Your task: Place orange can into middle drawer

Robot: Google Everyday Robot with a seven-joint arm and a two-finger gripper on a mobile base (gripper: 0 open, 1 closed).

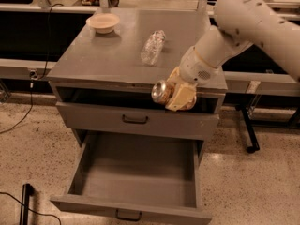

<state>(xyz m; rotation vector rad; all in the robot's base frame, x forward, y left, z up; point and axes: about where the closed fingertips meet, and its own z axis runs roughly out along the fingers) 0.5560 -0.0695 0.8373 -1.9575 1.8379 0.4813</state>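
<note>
My gripper [174, 93] is shut on the orange can [161, 92], a shiny copper can with its silver end facing the camera. It holds the can in the air at the front right edge of the cabinet top, in front of the dark gap above the upper drawer front. The middle drawer [136, 170] is pulled wide open below, a grey metal drawer with a bare flat floor and a small black handle [128, 215] on its front. The can is above the drawer's back right part.
A clear crinkled plastic bottle [153, 46] lies on the grey cabinet top [103, 55]. A pale bowl [102, 22] sits at its back left. The upper drawer front with a black handle [135, 120] is closed. A black cable and post [25, 203] are on the floor at left.
</note>
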